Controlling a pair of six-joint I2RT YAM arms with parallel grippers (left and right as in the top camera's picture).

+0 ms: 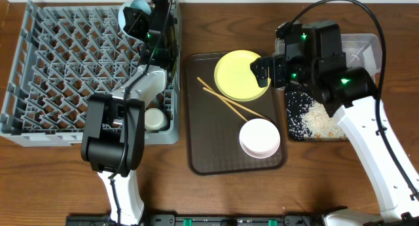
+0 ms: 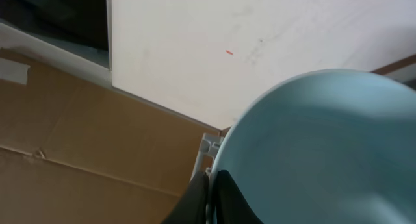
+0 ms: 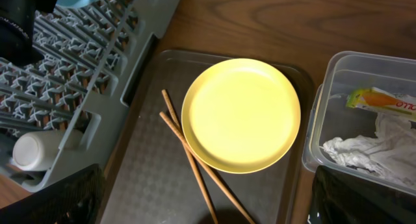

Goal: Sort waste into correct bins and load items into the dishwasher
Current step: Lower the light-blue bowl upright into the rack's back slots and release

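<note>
Two end effectors: the left end effector (image 2: pixel 210 188) pinches the rim of the light blue bowl (image 2: pixel 325 152) over the dish rack (image 1: pixel 65 62) corner beneath it, and the right end effector (image 1: pixel 260 74) hangs spread wide with the yellow plate (image 3: pixel 240 113) directly below. To seat the bowl well, I would lower it on edge into the grid before releasing. Only the right wrist view shows the snack wrapper (image 3: pixel 380 100) and tissue (image 3: pixel 370 149) in the clear tub (image 3: pixel 316 130) to that end effector's right; the left wrist and overhead views show the pinch.
</note>
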